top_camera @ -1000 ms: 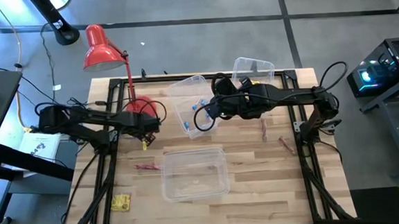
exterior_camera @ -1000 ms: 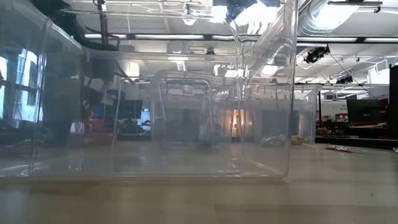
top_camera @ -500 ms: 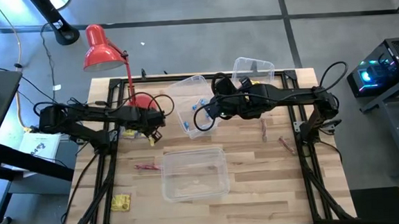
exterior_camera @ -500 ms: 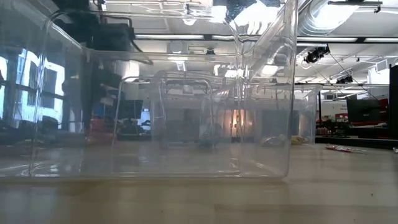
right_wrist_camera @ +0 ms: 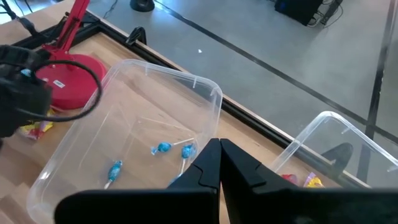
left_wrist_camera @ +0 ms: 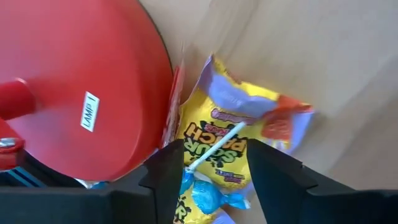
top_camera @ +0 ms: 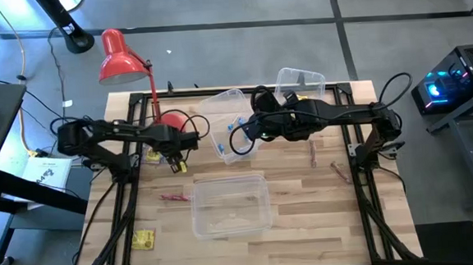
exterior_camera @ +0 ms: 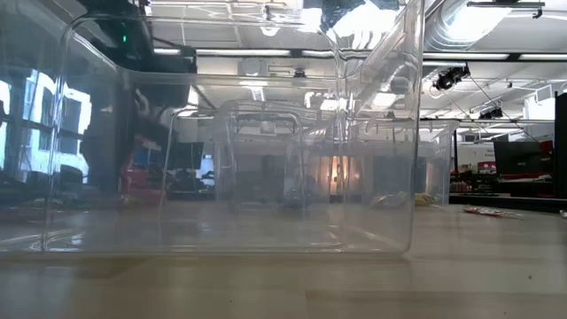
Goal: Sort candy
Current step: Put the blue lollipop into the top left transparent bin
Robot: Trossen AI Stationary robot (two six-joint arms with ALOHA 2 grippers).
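Note:
My left gripper points down beside the red lamp base, open. Between its fingers lies a blue wrapped piece on a white stick, on top of a yellow packet; whether a finger touches it I cannot tell. A red stick lies against the lamp base. My right gripper is shut over a tilted clear bin that holds blue pieces. More candy lies loose: red sticks and yellow packets. My right gripper is shut at the near side of the tilted bin. Its own fingers hide the bin's near rim, so I cannot tell whether it touches or holds the bin.
An empty clear bin stands near the table's front and fills the low view. A third bin at the far right holds some candy. Red sticks lie on the right. The lamp rises at the far left.
My left gripper has shifted a little toward the table's right, along the lamp base, and has rolled about its own axis. My right gripper and the tilted bin have kept still.

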